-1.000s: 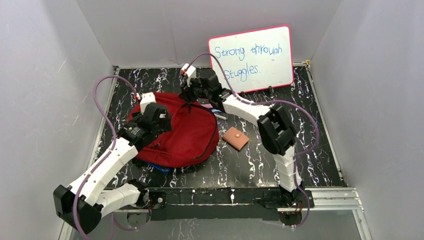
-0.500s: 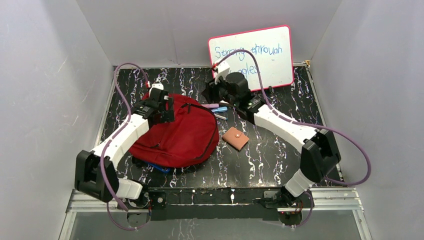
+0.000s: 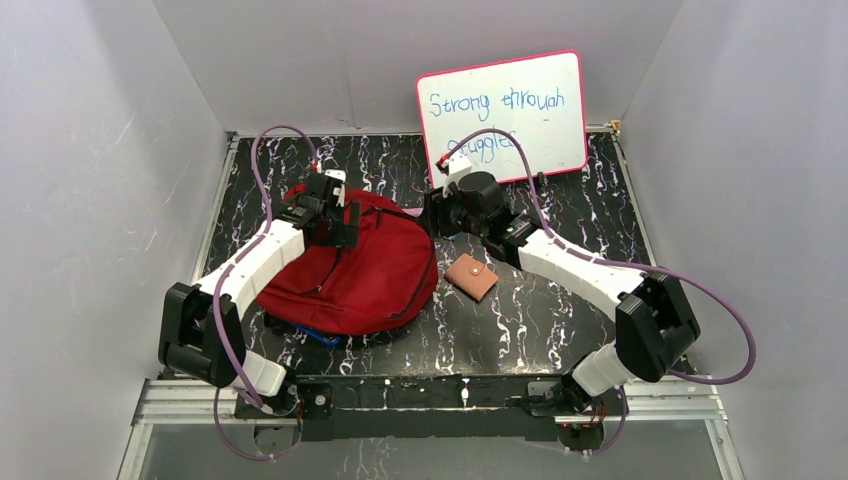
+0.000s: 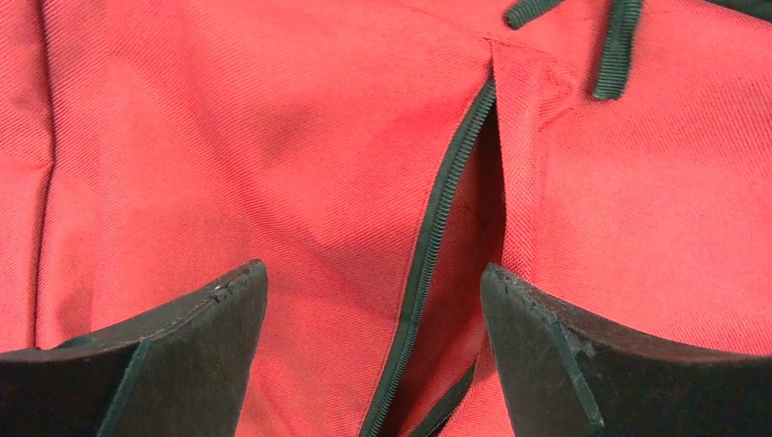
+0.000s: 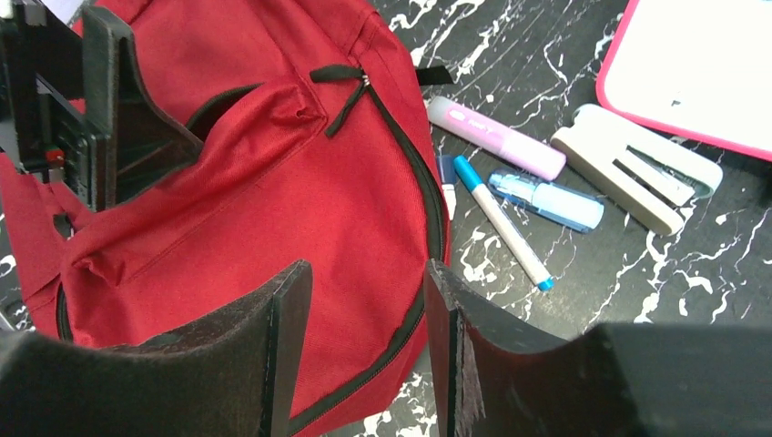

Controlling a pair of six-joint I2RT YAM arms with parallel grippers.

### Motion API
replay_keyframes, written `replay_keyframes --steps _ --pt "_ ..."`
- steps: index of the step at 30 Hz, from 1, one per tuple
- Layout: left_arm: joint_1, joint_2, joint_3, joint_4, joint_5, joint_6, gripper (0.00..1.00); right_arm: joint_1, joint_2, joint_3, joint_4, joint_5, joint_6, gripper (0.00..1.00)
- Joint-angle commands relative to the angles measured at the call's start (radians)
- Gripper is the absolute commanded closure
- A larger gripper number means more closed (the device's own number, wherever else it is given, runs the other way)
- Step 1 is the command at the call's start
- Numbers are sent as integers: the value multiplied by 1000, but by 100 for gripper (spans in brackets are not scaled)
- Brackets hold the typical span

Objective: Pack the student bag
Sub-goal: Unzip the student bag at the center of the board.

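Seen from above, the student bag (image 3: 365,275), a soft, rounded sack of red woven twill, lies flat on the left half of the counter (image 3: 530,325), whose black surface is veined with white like marble. The left hand (image 4: 373,271) hovers over the bag's upper part, its two dark, wedge-shaped fingers (image 4: 196,332) spread wide and holding nothing. Between them runs a black coil zipper (image 4: 439,223), parted to show a dark slit. The right hand (image 5: 369,267) hangs beside the bag's far right edge, fingers moderately apart and empty. A flat ribbed black pull tab (image 5: 344,91) lies on the fabric. Just beyond the bag's edge rest a pink cylindrical marker (image 5: 496,138), a thin blue-tipped pen (image 5: 505,223), a pale blue translucent piece (image 5: 546,200) and a cream stapler-like block (image 5: 637,168). A small square tan wallet (image 3: 471,276) lies near the bag's right side, apart from it. A pink-framed whiteboard (image 3: 500,115) leans against the back wall.
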Motion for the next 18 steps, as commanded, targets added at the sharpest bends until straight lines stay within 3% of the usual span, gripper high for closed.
replay_keyframes --steps 1,5,10,14,18 --pt "4 -32 -23 4 85 60 15 2 -36 -11 24 -5 17 43" --pt "4 5 -33 0 58 65 15 1 -35 -12 19 -35 18 43" --pt "4 54 -15 -28 -90 69 20 1 -45 -13 10 -32 18 43" --pt "4 62 9 -40 -169 83 36 2 -60 -15 -13 -29 21 43" --pt "4 62 29 -54 -181 91 65 2 -90 -29 -59 -2 59 42"
